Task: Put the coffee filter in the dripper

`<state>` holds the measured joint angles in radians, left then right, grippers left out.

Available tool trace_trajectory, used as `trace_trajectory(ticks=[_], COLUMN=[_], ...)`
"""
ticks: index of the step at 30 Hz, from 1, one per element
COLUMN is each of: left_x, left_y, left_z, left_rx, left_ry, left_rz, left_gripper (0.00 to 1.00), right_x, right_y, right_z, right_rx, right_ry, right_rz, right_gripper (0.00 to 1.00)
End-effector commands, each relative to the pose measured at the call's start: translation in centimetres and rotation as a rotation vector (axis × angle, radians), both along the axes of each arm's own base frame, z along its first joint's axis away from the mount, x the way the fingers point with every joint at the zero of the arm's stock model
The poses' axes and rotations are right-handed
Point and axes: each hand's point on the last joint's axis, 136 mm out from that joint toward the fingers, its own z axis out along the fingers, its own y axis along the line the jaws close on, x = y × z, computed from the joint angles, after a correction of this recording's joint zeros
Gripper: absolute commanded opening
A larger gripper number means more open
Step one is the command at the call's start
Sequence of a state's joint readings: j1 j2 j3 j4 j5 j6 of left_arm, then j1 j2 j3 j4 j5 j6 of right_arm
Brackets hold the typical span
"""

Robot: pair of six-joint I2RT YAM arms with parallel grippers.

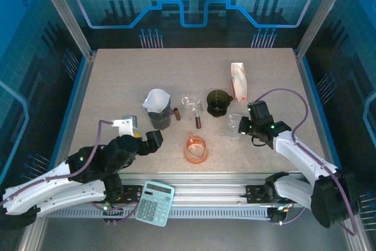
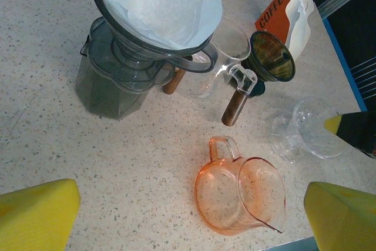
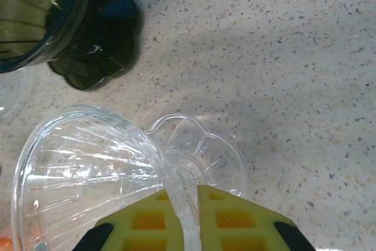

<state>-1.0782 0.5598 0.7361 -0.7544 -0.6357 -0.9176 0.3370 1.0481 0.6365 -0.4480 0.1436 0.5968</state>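
A white paper coffee filter (image 1: pixel 156 99) (image 2: pixel 158 4) sits open in a smoky grey dripper on a dark server (image 2: pixel 111 80) at the table's left middle. A clear plastic dripper (image 1: pixel 235 124) (image 3: pixel 88 163) lies tilted at the right middle. My right gripper (image 1: pixel 245 126) (image 3: pixel 188 204) is shut on its thin wall, with one yellow pad on each side. A dark green dripper (image 1: pixel 218 101) (image 3: pixel 35 16) stands just behind it. My left gripper (image 1: pixel 151 141) (image 2: pixel 188 221) hangs open above the table, holding nothing, near an orange pitcher (image 2: pixel 241 195).
A glass mug with a wooden handle (image 1: pixel 191 107) stands between the grey and the green drippers. An orange-and-white coffee bag (image 1: pixel 238 80) stands at the back right. A calculator (image 1: pixel 155 203) rests on the front rail. Blue cage walls close in the table.
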Motion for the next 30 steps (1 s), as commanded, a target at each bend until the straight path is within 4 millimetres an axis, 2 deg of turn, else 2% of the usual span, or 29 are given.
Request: trace_trajectory(ticks=[1,6,8,10,14,18,21,30], left_x=[0.0,0.0,0.0,0.0,0.0,-0.1,-0.2,-0.2], left_y=[0.7,1.1,1.3,1.5,1.6,1.8,1.8,1.8], left_z=[-0.1,-0.4,-0.5,-0.5,-0.6,-0.9,-1.0,-1.2], left_rx=[0.015,0.033,0.038,0.041,0.039,0.037,0.032,0.029], left_ry=[-0.015,-0.014,-0.014,-0.013,-0.010,-0.003,0.000,0.003], left_rz=[0.021,0.032,0.036,0.043,0.048,0.053,0.052,0.059], left_gripper=[0.99,0.99,0.99,0.99,0.99,0.99,0.99,0.99], right_x=[-0.8,-2.6,-3.4,-4.2,-5.5,-5.8,-6.0,-6.1], right_y=[1.0,4.1,6.4,9.1,13.5,16.1,17.1,18.6], right_z=[4.4,10.1,12.1,12.6,11.9,11.1,10.5,8.6], right_rx=[0.030,0.047,0.086,0.143,0.197,0.212,0.220,0.183], right_ry=[-0.066,-0.162,-0.169,-0.118,-0.012,0.043,0.067,0.117], right_rz=[0.084,0.224,0.306,0.395,0.519,0.579,0.599,0.626], right_gripper=[0.00,0.00,0.00,0.00,0.00,0.00,0.00,0.00])
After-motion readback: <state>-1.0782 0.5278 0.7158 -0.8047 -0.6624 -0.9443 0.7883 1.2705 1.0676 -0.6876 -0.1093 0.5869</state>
